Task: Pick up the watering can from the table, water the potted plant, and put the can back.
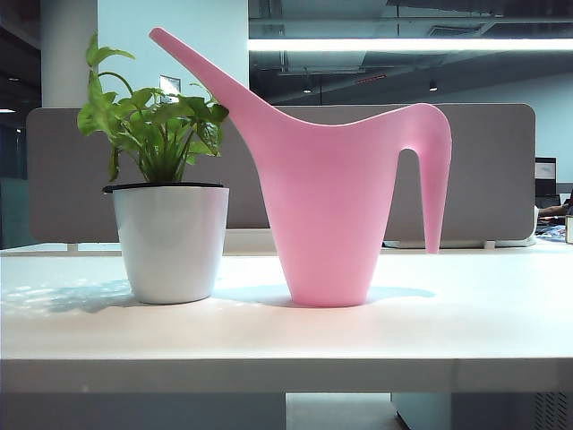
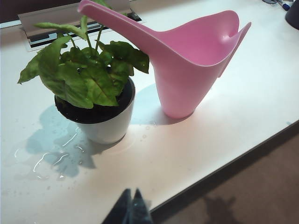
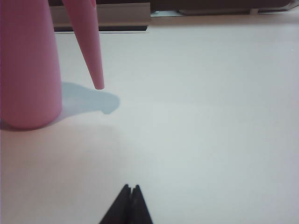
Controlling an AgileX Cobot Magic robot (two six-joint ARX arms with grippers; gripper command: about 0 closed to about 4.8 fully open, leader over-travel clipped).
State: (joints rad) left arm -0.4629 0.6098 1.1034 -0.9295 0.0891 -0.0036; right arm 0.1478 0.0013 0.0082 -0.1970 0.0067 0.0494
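The pink watering can (image 1: 331,210) stands upright on the white table (image 1: 466,331), its spout slanting up over the potted plant (image 1: 170,206) at its left. In the left wrist view the watering can (image 2: 187,70) and potted plant (image 2: 96,98) stand side by side, well away from my left gripper (image 2: 132,192), which is shut and empty above the table's front edge. My right gripper (image 3: 131,187) is shut and empty over bare tabletop, apart from the can's body (image 3: 28,65) and hanging handle tip (image 3: 91,51). Neither gripper shows in the exterior view.
Water droplets and small puddles (image 2: 56,158) lie on the table beside the pot. A grey partition (image 1: 483,170) runs along the table's far side, with a cable tray (image 2: 56,21) behind the plant. The table's front edge (image 2: 233,161) drops to the floor.
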